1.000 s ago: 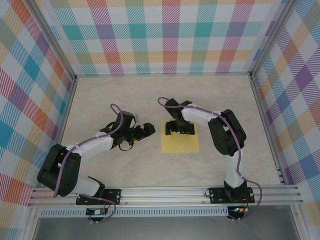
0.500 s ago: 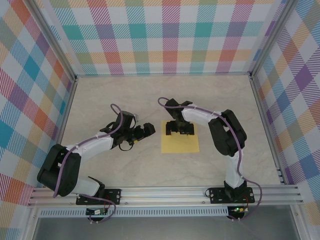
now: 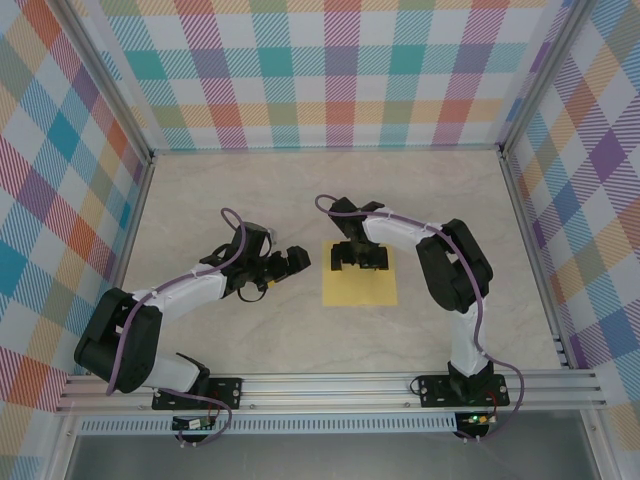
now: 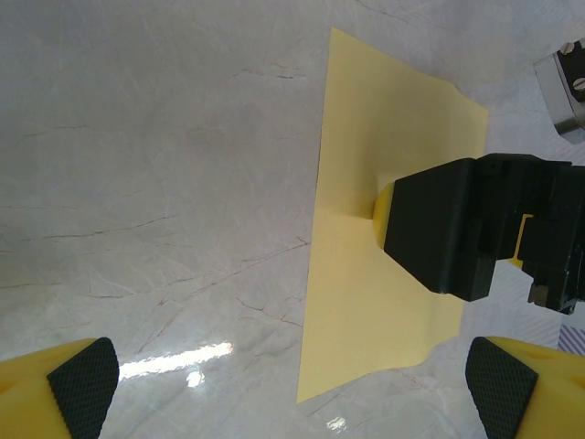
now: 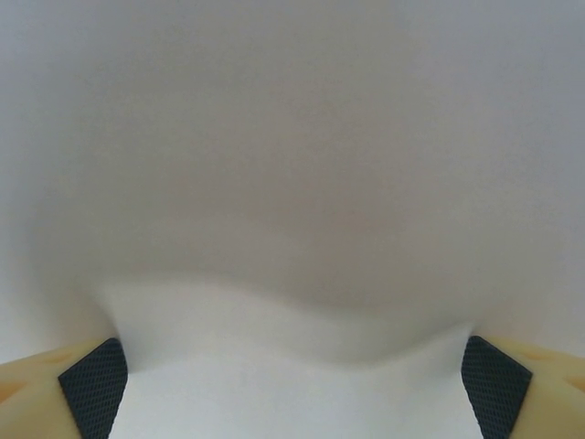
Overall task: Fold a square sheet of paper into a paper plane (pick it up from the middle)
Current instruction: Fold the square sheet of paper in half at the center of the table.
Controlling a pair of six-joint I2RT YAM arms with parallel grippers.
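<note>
The sheet [image 3: 360,288] lies flat on the bench [image 3: 250,200], roughly mid-bench and a touch right of centre, plain yellow with its edges square to the bench. No folds in it that I can make out.

The right tool [image 3: 360,262] is down on the far half of the sheet, pointing at the paper from above. In the right wrist view its two pads [image 5: 91,389] sit way out at the bottom corners, so it's spread wide and not pinching anything. Everything between them is a pale blur with a wavy edge across it, too close to the lens to tell what it is. From the left wrist view you can see that tool's black body sitting over the paper, and there's a little raised pucker in the sheet right beside its yellow finger.

The left tool [image 3: 290,260] hangs just left of the sheet, off the paper and aimed toward it. It's spread wide too, with nothing between its fingers but bare bench and the sheet's near-left corner.
</note>
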